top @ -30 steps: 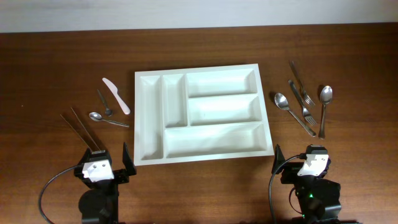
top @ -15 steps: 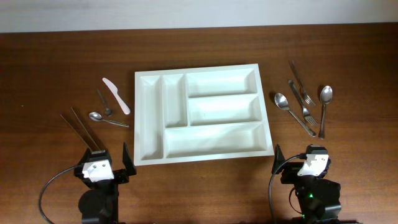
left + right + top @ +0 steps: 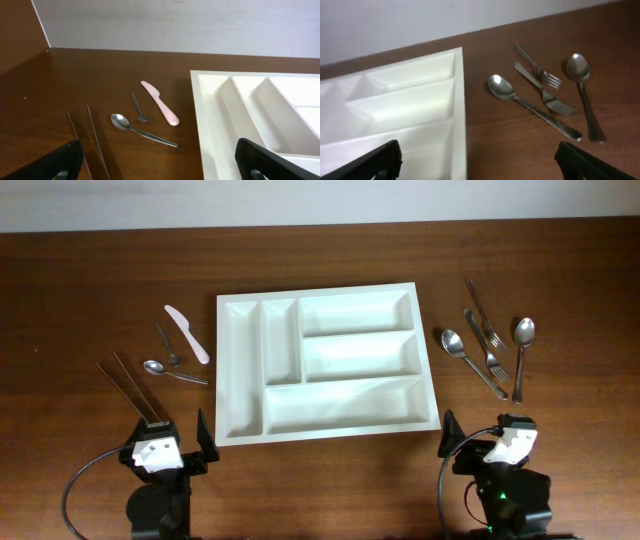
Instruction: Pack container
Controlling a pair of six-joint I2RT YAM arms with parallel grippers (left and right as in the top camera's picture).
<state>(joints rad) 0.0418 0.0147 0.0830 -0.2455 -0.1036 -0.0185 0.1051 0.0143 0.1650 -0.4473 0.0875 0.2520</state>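
Note:
The white five-compartment container (image 3: 340, 402) lies empty at the table's middle. It also shows in the left wrist view (image 3: 215, 115) and the right wrist view (image 3: 410, 110). My left gripper (image 3: 165, 445) is open and empty near the container's front left corner; in its wrist view (image 3: 161, 167) the jaws stand wide apart over bare wood and the container's edge. My right gripper (image 3: 485, 438) is open and empty by the front right corner, its jaws wide apart in its wrist view (image 3: 482, 165).
Left of the container lie a pale plastic knife (image 3: 187, 333), a small spoon (image 3: 167, 345), a metal spoon (image 3: 172, 372) and two thin sticks (image 3: 132, 387). Right of it lie a spoon (image 3: 470, 360), two forks (image 3: 487, 352), and another spoon (image 3: 521, 355).
My right arm has shifted slightly. Nothing else has moved.

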